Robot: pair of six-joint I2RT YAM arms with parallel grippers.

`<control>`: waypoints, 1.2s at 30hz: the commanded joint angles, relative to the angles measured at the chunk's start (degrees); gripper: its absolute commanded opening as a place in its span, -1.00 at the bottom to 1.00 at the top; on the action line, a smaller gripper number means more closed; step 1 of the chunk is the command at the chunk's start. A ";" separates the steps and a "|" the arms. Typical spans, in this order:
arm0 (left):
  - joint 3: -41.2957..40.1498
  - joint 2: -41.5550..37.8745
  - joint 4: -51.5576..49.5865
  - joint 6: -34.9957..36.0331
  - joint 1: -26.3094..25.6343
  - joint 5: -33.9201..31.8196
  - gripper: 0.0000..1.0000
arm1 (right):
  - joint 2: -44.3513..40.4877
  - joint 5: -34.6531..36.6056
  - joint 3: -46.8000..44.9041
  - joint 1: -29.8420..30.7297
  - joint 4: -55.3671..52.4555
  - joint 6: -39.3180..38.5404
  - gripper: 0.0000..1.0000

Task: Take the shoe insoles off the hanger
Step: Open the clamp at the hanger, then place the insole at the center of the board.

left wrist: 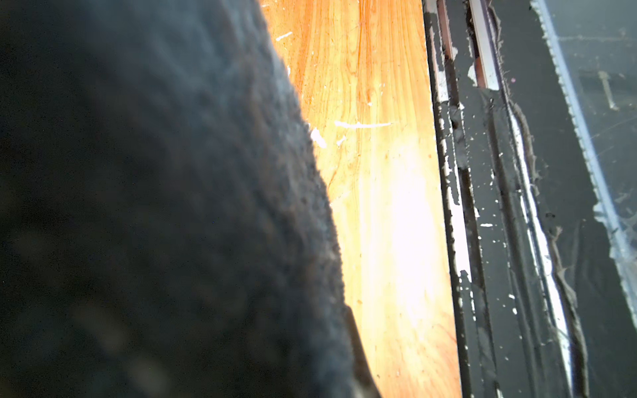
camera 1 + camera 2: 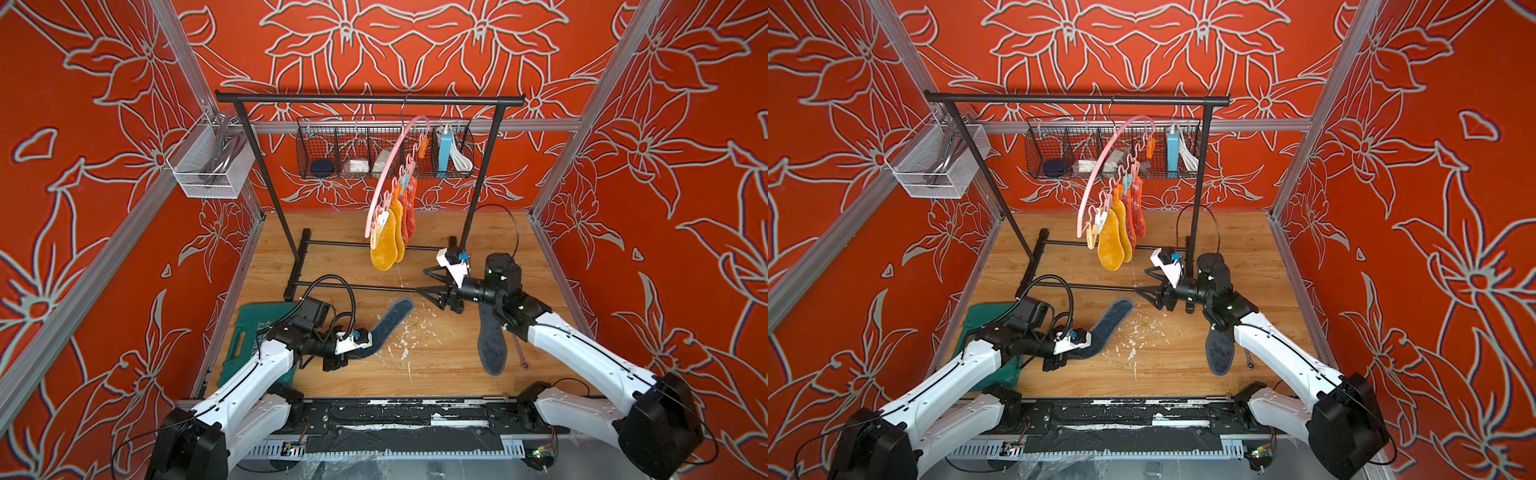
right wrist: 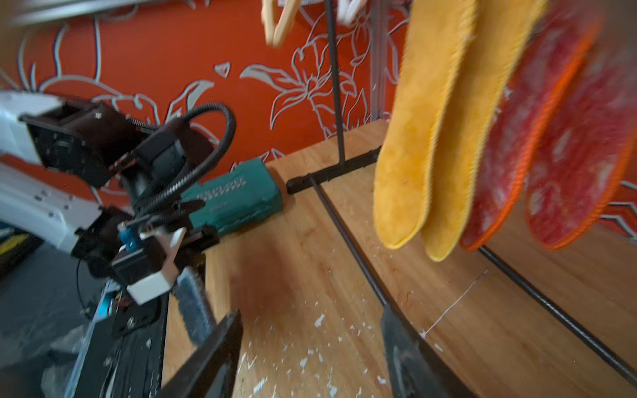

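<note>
My left pincer (image 2: 343, 357) is clamped on one end of a grey insole (image 2: 390, 318), at about 8 o'clock on the table (image 2: 436, 365). The free end of this insole points toward 1 o'clock; I cannot tell if it touches the wood. In my left wrist view its dark fuzzy cloth fills most of the picture. A green case (image 2: 243, 340) lies at 9 o'clock of this pincer, partly under my left arm.

My right pincer (image 2: 430, 284) is at about 3 o'clock on the table. Its jaws are apart and nothing is between them. It points toward 9 o'clock, near the low front bar of the rack (image 2: 370, 99). The second grey insole (image 2: 490, 345) lies flat on the table at about 4 o'clock, partly under my right arm.

The hanger (image 2: 385, 172) hangs by its hook from the top bar of the rack, at 12 o'clock. It is tilted, with the low end toward 7 o'clock. Four insoles are clipped to it: two yellow insoles (image 2: 384, 249) at the low end, and two red insoles (image 2: 410, 208) just behind them, toward 1 o'clock. They hang above the table. The yellow ones are at about 10 o'clock from my right pincer, near it but apart.
</note>
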 commanded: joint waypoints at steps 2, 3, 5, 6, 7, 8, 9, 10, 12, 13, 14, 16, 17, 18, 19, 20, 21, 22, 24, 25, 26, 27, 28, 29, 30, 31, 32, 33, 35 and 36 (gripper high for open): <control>-0.56 -0.66 0.50 2.94 -1.16 -0.88 -1.00 | -0.13 -3.61 -0.05 3.88 -5.30 -9.81 0.41; -0.79 -0.52 0.49 3.33 -1.23 -1.07 -1.00 | 0.51 -5.00 0.82 4.32 -7.12 -11.08 0.41; -0.86 0.21 0.58 3.67 -1.50 -1.32 -1.00 | 1.57 -6.85 2.32 5.35 -11.08 -13.47 0.41; -0.86 0.34 0.50 3.61 -1.90 -1.62 -1.00 | 2.10 -7.05 2.73 5.99 -12.49 -14.57 0.42; -0.88 0.14 0.30 3.53 -2.21 -1.86 -1.00 | 2.48 -6.99 2.85 6.51 -12.94 -15.08 0.42; -0.92 -0.32 0.15 3.48 -2.39 -2.01 -1.00 | 3.22 -6.63 2.95 6.92 -12.83 -15.00 0.42; -1.07 -0.78 0.15 3.45 -2.44 -1.98 -1.00 | 4.02 -6.48 3.18 7.24 -12.56 -14.62 0.40; -1.12 -0.85 0.27 3.38 -2.48 -1.96 -1.00 | 4.72 -6.66 3.57 7.66 -12.55 -14.28 0.38; -1.13 -0.42 0.64 2.66 -2.57 -2.05 -1.00 | 5.94 -8.21 4.25 8.76 -12.81 -14.26 0.29; -1.10 -0.36 0.67 2.11 -2.57 -2.13 -1.00 | 6.21 -8.53 4.35 9.29 -12.66 -14.26 0.24; -1.03 -0.55 0.40 1.58 -2.57 -2.13 -1.00 | 6.31 -8.55 4.20 9.91 -12.41 -14.37 0.15; -1.28 -1.59 0.23 0.71 -2.61 -2.05 -1.00 | 6.35 -8.11 4.24 10.58 -12.24 -14.50 -0.09; -1.46 -1.81 0.32 0.84 -2.55 -1.75 -1.00 | 6.32 -7.87 4.55 10.59 -12.92 -14.52 -0.27; -1.43 -1.60 0.43 0.74 -2.56 -1.44 -1.00 | 5.99 -7.67 4.97 10.59 -14.40 -15.59 -0.44; -1.38 -1.26 0.70 0.39 -2.57 -1.35 -1.00 | 5.68 -7.37 5.29 10.57 -15.99 -16.73 -0.60; -1.06 -0.90 0.93 -0.07 -2.55 -1.54 -1.00 | 5.13 -6.81 5.40 10.58 -17.18 -17.65 -0.79; -0.67 -0.89 0.79 -0.37 -2.57 -1.87 -1.00 | 4.42 -6.56 5.47 10.61 -18.05 -18.60 -1.00; -0.39 -1.20 0.54 -0.89 -2.57 -2.02 -1.00 | 3.81 -6.57 5.56 10.56 -18.97 -19.50 -1.00; 0.17 -2.15 0.16 -2.23 -2.57 -1.75 -0.98 | 2.34 -5.93 5.95 10.56 -21.46 -21.09 -1.00; 0.44 -2.09 0.06 -2.74 -2.61 -1.54 -0.92 | 1.73 -5.11 6.31 10.59 -23.17 -22.26 -1.00; 0.80 -1.84 -0.03 -3.16 -2.57 -1.60 -0.77 | 0.95 -3.22 6.69 10.63 -25.52 -23.29 -1.00; 1.20 -1.52 -0.19 -3.43 -2.55 -1.97 -0.56 | 0.18 -0.78 6.89 10.56 -27.45 -23.98 -1.00; 1.42 -1.45 -0.21 -3.86 -2.57 -2.52 -0.50 | -0.51 1.47 7.03 10.62 -28.88 -24.27 -1.00; 1.58 -1.61 -0.34 -4.22 -2.57 -3.04 -0.49 | -1.35 3.65 7.20 10.60 -30.38 -24.74 -1.00; 1.64 -1.88 -0.38 -4.49 -2.57 -3.34 -0.46 | -2.04 5.18 7.50 10.57 -31.97 -25.33 -1.00; 1.61 -2.11 -0.28 -4.76 -2.57 -3.53 -0.37 | -2.64 6.16 7.95 10.56 -33.50 -26.07 -1.00; 1.45 -2.25 0.08 -5.14 -2.55 -3.79 -0.30 | -3.10 7.26 8.53 10.62 -35.24 -26.75 -1.00; 1.43 -2.25 0.55 -5.66 -2.56 -4.19 -0.24 | -3.65 8.26 9.03 10.51 -36.91 -27.45 -1.00; 1.73 -2.49 1.43 -8.20 -2.55 -5.73 0.07 | -4.11 10.09 10.31 10.55 -40.35 -28.34 -1.00; 1.87 -2.87 1.63 -9.24 -2.50 -6.76 0.17 | -4.20 10.77 11.30 10.53 -42.41 -28.65 -1.00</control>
